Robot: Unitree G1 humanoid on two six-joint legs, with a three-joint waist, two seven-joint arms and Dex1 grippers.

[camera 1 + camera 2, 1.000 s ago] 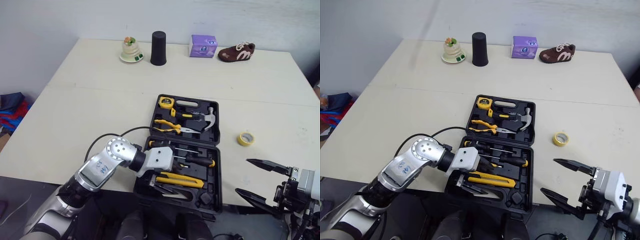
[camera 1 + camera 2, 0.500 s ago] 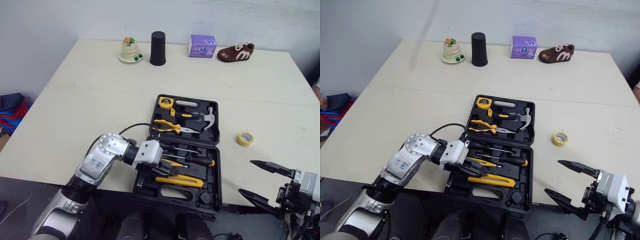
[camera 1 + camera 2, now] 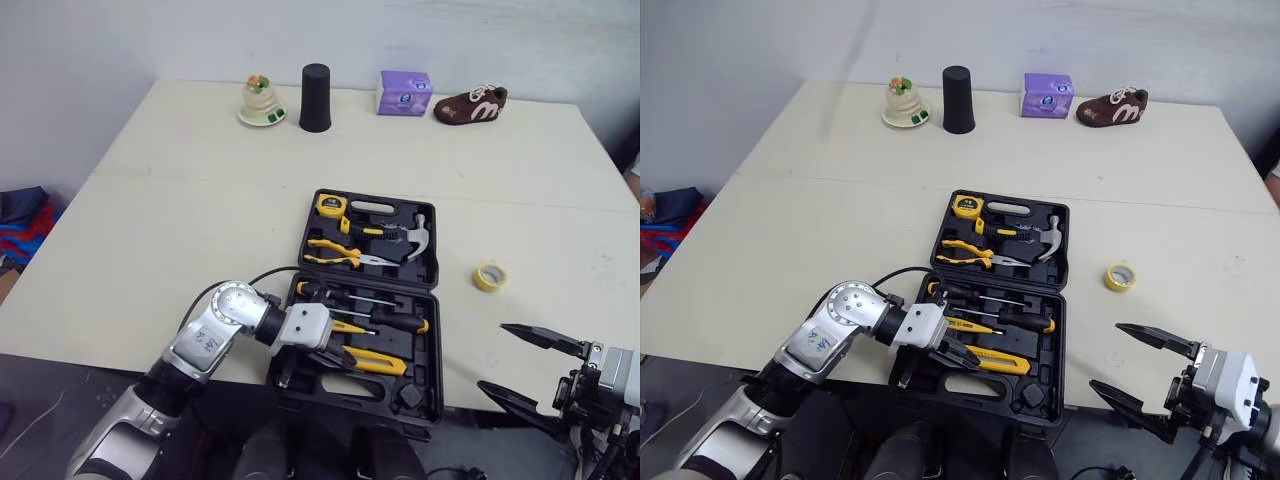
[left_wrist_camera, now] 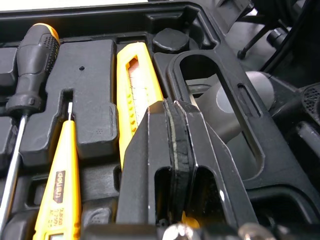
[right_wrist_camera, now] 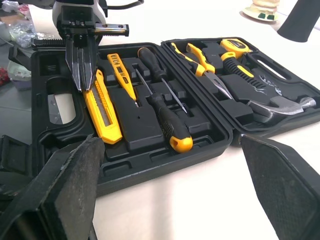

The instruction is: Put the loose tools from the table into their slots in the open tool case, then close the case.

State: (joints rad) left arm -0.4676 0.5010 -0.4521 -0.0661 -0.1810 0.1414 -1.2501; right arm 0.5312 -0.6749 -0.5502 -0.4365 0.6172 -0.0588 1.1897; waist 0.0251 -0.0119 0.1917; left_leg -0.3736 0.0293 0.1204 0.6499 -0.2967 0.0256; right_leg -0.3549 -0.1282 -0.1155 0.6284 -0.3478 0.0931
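Left arm: elbow bent out over the near edge of the table [image 3: 200, 200]. The forearm reaches in from the left and the wrist is turned across the near half of the open tool case [image 5: 165, 156]. My left gripper [image 4: 172, 107] has its fingers pressed together. They point along the utility knife [image 4: 140, 85], which lies in its slot beside the handle cutout. The tips sit low over one end of the knife; I cannot tell whether they touch it.

Next to the knife in the same half are a yellow tester [image 4: 60, 170] and a black screwdriver [image 4: 30, 65].

Right arm: held low, off the near edge of the table and to the right of the case. My right gripper [image 3: 492, 356] has its fingers spread wide.

A yellow tape roll [image 3: 490, 277] lies loose on the table, just right of the case and apart from both grippers. The case lid is open flat.
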